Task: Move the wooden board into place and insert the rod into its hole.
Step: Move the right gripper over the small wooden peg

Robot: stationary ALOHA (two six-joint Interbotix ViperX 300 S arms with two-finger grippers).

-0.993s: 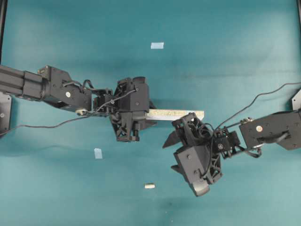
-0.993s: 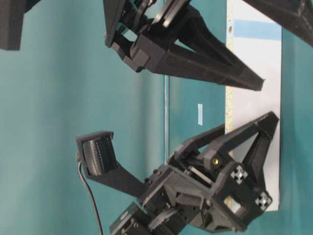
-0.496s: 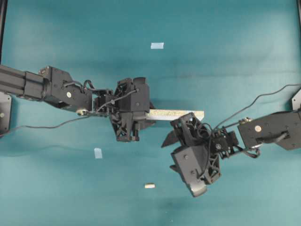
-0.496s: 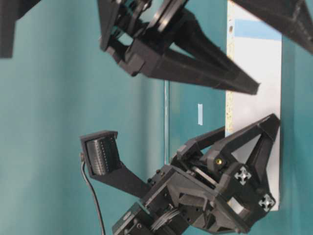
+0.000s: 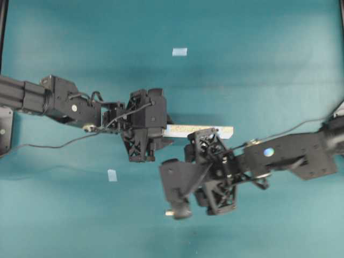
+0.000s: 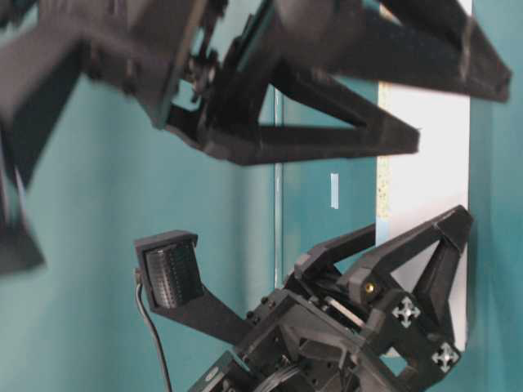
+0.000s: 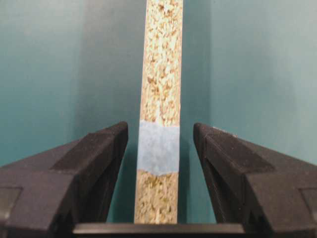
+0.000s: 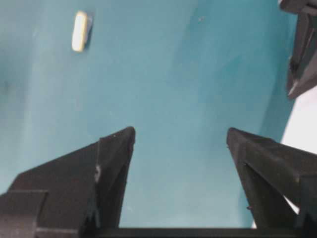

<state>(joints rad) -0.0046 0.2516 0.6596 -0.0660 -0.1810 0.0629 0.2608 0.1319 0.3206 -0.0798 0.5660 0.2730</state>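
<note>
The wooden board (image 7: 159, 114) stands on its long chipboard edge on the teal counter (image 5: 258, 64), a pale-blue tape band (image 7: 158, 147) across the edge facing me. My left pincer (image 7: 159, 148) straddles it near one end, both fingers (image 7: 94, 153) clear of its faces, so it is released and grasps nothing. I cannot see the hole from here. The rod (image 8: 79, 31) lies alone on the counter, well apart from the board. My right pincer (image 8: 178, 158) hangs spread wide and empty above bare teal, the rod ahead of it and off to one side. To do this well, I should centre the rod between those fingers, descend squarely, and clench only once both fingers flank it.
</note>
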